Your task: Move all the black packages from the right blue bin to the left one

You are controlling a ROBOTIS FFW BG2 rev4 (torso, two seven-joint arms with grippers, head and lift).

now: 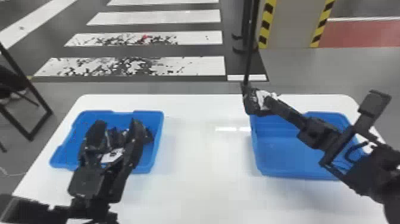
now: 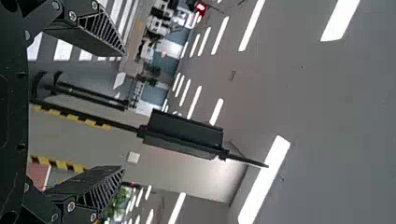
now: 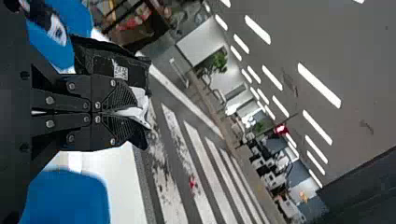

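Note:
Over the left blue bin (image 1: 158, 143) stands my left gripper (image 1: 117, 126), its fingers apart. Black packages (image 1: 148, 134) lie in that bin, partly hidden behind the gripper. In the left wrist view, nothing is between the fingers of the left gripper (image 2: 123, 111). My right gripper (image 1: 265, 102) is shut on a black package (image 1: 251, 102) with a white patch, raised at the back left corner of the right blue bin (image 1: 273, 155). The right wrist view has the right gripper (image 3: 116, 112) pinching this package (image 3: 100, 60), whose printed label faces the camera.
Both bins stand on a white table (image 1: 205, 166) with a wide gap between them. A thin black pole (image 1: 249, 47) rises behind the held package. The right forearm reaches across the right bin and hides part of it.

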